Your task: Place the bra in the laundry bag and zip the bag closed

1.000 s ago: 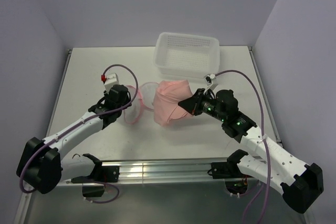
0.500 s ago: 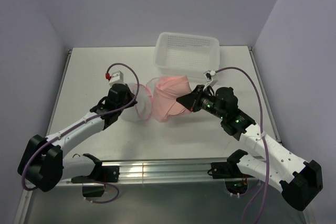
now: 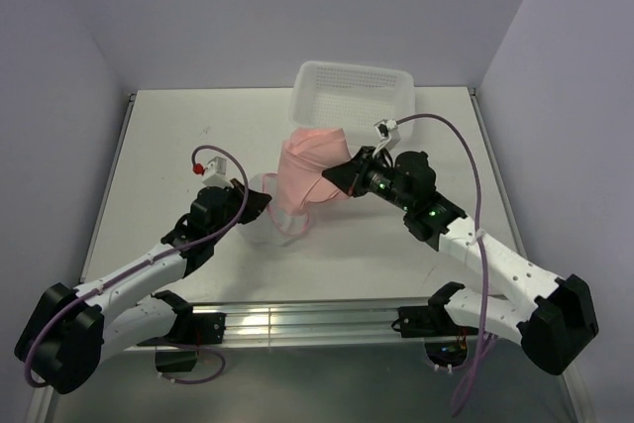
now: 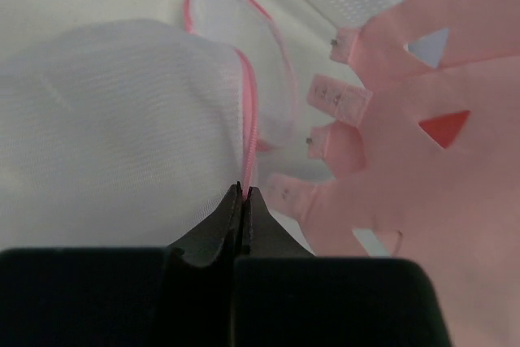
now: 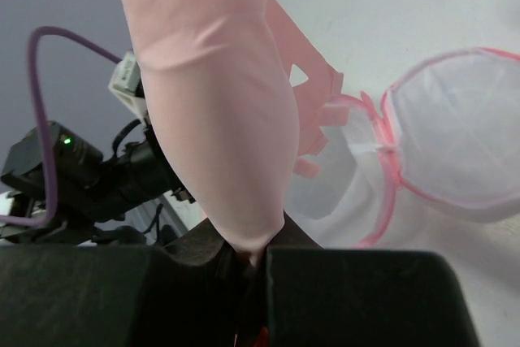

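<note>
The light-pink bra (image 3: 302, 167) hangs folded from my right gripper (image 3: 337, 172), which is shut on it and holds it above the table, just over the laundry bag. In the right wrist view the bra (image 5: 215, 111) rises from the shut jaws. The laundry bag (image 3: 269, 207) is a white mesh pouch with a pink zipper rim, lying open below the bra. My left gripper (image 3: 260, 201) is shut on its pink rim (image 4: 246, 132). In the left wrist view the bra's hook tabs (image 4: 337, 95) hang just right of the bag's mesh (image 4: 122, 119). The bag's two open halves also show in the right wrist view (image 5: 455, 136).
A white perforated plastic basket (image 3: 353, 96) stands at the back of the table, just behind the bra. The table (image 3: 178, 136) is walled by lilac panels on the left, back and right. A metal rail (image 3: 297, 319) runs along the near edge.
My right gripper has lifted the bra up and to the left, over the bag. My left gripper has moved right to the bag's rim and shut on it.
</note>
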`<action>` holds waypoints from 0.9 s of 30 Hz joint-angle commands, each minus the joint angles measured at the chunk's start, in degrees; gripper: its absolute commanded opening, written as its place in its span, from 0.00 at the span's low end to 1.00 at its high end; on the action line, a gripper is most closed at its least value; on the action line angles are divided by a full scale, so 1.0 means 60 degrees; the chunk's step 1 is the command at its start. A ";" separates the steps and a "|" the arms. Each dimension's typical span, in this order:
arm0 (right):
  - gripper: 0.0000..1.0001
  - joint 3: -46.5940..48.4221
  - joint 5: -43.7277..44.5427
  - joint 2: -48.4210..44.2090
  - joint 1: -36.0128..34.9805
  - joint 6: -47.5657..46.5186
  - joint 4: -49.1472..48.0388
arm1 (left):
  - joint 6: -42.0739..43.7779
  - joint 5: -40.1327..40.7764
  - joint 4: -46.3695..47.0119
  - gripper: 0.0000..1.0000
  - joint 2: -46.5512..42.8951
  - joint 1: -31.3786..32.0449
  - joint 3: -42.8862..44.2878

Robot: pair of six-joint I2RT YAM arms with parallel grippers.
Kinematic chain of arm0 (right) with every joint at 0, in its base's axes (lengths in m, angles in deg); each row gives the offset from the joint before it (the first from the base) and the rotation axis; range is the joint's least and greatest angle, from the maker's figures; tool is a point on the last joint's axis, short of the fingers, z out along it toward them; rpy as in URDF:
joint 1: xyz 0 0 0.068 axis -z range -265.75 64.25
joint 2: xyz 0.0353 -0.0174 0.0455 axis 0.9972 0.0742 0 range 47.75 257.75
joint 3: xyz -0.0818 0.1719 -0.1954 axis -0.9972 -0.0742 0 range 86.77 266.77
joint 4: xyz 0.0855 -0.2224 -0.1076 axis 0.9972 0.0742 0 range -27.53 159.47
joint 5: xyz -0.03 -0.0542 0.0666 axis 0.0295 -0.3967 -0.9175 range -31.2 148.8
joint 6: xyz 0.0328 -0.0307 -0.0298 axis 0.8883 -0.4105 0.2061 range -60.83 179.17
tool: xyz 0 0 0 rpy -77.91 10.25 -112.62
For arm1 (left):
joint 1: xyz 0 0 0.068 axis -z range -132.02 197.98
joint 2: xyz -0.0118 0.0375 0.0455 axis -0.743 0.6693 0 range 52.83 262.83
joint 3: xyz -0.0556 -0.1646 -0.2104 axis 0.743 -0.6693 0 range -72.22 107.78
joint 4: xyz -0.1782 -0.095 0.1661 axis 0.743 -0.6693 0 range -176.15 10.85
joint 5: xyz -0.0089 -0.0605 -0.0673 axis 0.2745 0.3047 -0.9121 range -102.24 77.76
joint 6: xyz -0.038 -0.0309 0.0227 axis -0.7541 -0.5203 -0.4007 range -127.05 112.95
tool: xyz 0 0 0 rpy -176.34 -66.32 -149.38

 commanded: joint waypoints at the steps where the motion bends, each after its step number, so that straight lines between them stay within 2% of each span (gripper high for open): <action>1: 0.00 0.0342 -0.0021 0.0579 -0.0076 -0.0271 -0.0867 | -0.0262 -0.0291 0.1206 0.00 -0.0100 -0.0024 -0.0295; 3: 0.00 0.0124 -0.0416 0.1090 -0.0221 -0.0067 -0.1203 | -0.0247 -0.0203 0.1206 0.00 -0.0114 -0.0039 -0.0455; 10: 0.00 -0.0522 -0.0403 0.2190 -0.0734 0.0270 -0.2200 | -0.0057 0.0060 0.0972 0.00 -0.0217 -0.0068 -0.0559; 16: 0.00 -0.0815 0.0021 0.2923 -0.1042 0.0549 -0.2625 | 0.0163 0.0295 0.0591 0.00 -0.0510 -0.0082 -0.0544; 27: 0.00 -0.0479 0.1367 0.3335 -0.1087 -0.0196 -0.1938 | 0.0675 0.0791 -0.0740 0.00 -0.0657 -0.0082 -0.0268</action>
